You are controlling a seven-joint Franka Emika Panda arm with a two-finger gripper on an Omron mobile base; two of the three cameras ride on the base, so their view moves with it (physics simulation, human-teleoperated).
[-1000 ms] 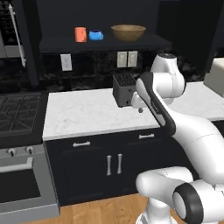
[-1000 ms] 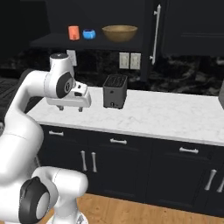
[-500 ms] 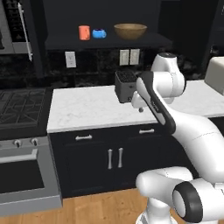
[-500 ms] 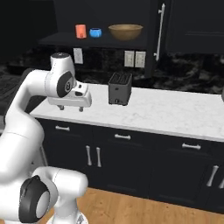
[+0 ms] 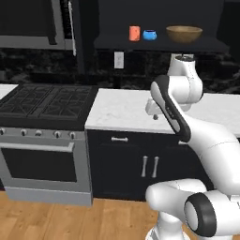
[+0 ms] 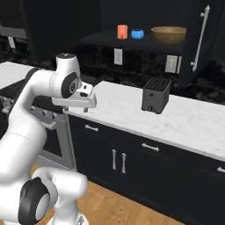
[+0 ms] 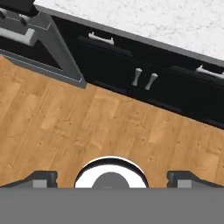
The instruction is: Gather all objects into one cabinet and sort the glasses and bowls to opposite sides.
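The gripper [image 7: 111, 177] is held with its jaws spread wide and nothing between them, pointed down over the wooden floor [image 7: 87, 127] in front of the lower cabinets [image 7: 144, 81]. Beyond these, the white marble counter [image 6: 132, 112] is seen, with the black toaster [image 6: 156, 95] standing on it. Farthest back, above the counter, the orange cup [image 6: 122, 31], the blue cup [image 6: 137, 33] and the wooden bowl [image 6: 168, 34] are lined up on the open cabinet's shelf [image 6: 132, 41], cups left of the bowl.

dark shelf [image 6: 132, 41] — orange cup [image 6: 122, 31], blue cup [image 6: 137, 34], wooden bowl [image 6: 168, 34]
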